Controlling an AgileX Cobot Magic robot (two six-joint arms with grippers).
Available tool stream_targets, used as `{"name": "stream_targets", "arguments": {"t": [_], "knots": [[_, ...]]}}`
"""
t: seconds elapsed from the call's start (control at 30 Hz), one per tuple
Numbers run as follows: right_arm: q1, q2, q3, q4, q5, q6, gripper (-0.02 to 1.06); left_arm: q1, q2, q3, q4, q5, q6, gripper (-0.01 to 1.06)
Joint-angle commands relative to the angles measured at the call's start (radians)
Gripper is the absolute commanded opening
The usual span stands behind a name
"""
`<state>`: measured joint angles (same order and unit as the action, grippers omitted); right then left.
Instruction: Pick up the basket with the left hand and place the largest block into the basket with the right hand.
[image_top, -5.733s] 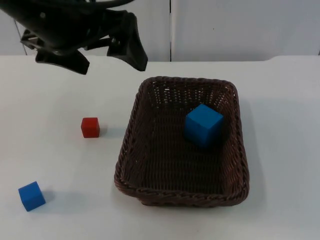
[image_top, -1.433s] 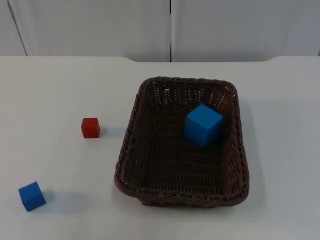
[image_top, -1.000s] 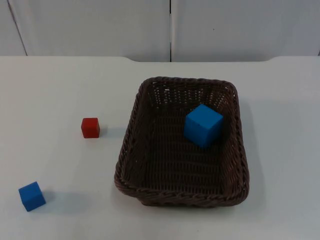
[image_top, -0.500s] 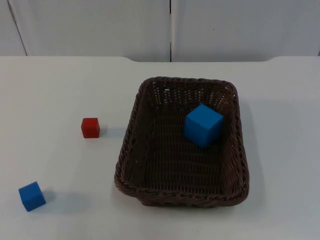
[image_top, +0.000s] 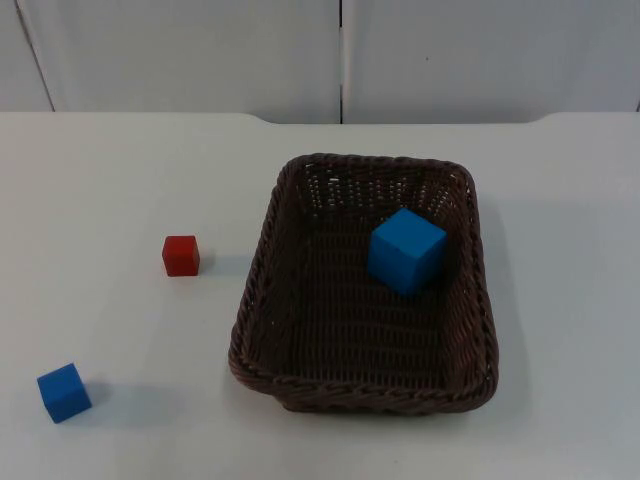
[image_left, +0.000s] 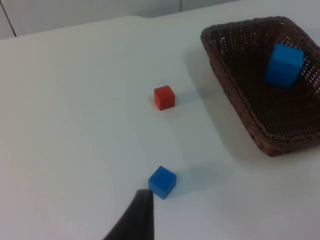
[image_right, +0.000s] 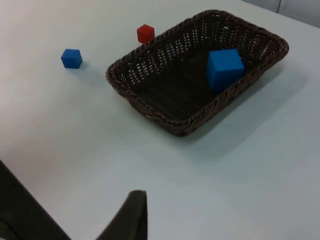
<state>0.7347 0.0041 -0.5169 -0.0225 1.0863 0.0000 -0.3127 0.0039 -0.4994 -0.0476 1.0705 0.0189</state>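
A dark brown wicker basket (image_top: 258, 290) rests on the white table, right of centre. The largest block, a blue cube (image_top: 406, 250), lies inside it toward the far right corner. In the left wrist view the basket (image_left: 227, 82) with the blue cube (image_left: 284, 65) lies well beyond my left gripper (image_left: 136, 217), which is off to the table's left. My right gripper (image_right: 131, 212) is drawn back high over the table, far from the basket (image_right: 150, 110) and the cube (image_right: 225, 67) in it. Neither gripper touches anything.
A small red cube (image_top: 181, 255) sits left of the basket. A small blue cube (image_top: 64, 392) lies near the front left; it is close ahead of the left gripper (image_left: 162, 182). The grey partition wall (image_top: 450, 60) bounds the table's far edge.
The left arm, which stood at the top view's upper left 5.7 s ago, has pulled back out of it. Basket and cubes have not moved.
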Motion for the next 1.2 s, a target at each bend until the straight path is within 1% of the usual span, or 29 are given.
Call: {"name": "stream_targets", "arguments": {"t": [0.0,1.0,1.1,1.17], "knots": [[0.007,-0.004,0.002,0.002,-0.008,-0.009,1.05,0.0,-0.004,0.005,-0.012,0.004,0.003,1.05],[0.007,-0.004,0.002,0.007,-0.008,0.0,1.05,0.0,-0.004,0.005,-0.009,0.004,0.003,1.05],[0.007,-0.004,0.002,0.007,-0.008,0.0,1.05,0.017,-0.004,0.005,-0.009,0.004,0.003,1.05],[0.007,-0.004,0.002,0.007,-0.008,0.0,1.05,0.043,-0.004,0.005,-0.007,0.004,0.003,1.05]]}}
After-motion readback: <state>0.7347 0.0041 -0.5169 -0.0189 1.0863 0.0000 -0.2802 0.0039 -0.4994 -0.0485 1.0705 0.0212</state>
